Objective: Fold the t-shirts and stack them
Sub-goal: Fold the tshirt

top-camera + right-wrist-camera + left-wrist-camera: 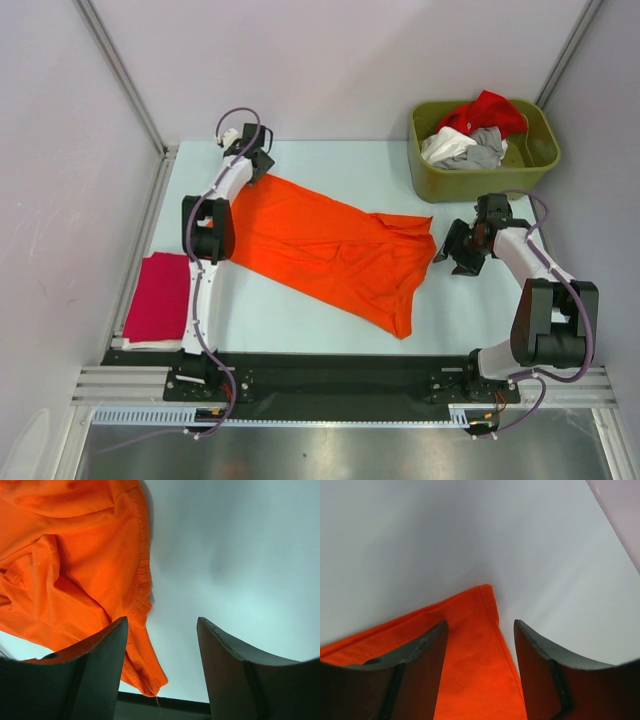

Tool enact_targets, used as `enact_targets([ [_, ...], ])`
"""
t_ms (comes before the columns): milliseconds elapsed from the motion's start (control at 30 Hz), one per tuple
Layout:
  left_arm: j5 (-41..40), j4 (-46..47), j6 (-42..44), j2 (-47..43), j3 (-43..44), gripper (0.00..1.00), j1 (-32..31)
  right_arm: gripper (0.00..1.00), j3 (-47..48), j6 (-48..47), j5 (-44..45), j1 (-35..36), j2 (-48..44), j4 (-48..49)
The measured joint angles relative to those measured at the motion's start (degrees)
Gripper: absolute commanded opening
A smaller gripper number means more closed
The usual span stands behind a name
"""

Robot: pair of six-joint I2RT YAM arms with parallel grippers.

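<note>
Well apart, fingers (410, 675) by orange t-shirt (320, 245).

The left arm (200, 300) and right arm (530, 258) have white shells, black joints and lilac cables. The left end effector (480, 622) has dark grey fingers (415, 670).

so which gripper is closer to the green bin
Right. The right gripper is just on the near side of the bin, beside the orange t-shirt's right edge. The left gripper is far off to the bin's left, over the shirt's far-left corner.
</note>
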Motion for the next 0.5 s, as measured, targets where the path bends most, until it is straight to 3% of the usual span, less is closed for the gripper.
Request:
enact_targets([
  [167, -0.5, -3.52, -4.02, 1.4, 2.8, 0.55, -0.22, 0.63, -1.18, 0.0, -1.18, -2.21, -1.57, 0.48],
  [500, -0.87, -8.61, -7.91, 2.69, 5.38, 0.2, -0.02, 0.63, -4.52, 0.0, -2.84, -5.49, -5.2, 1.07],
])
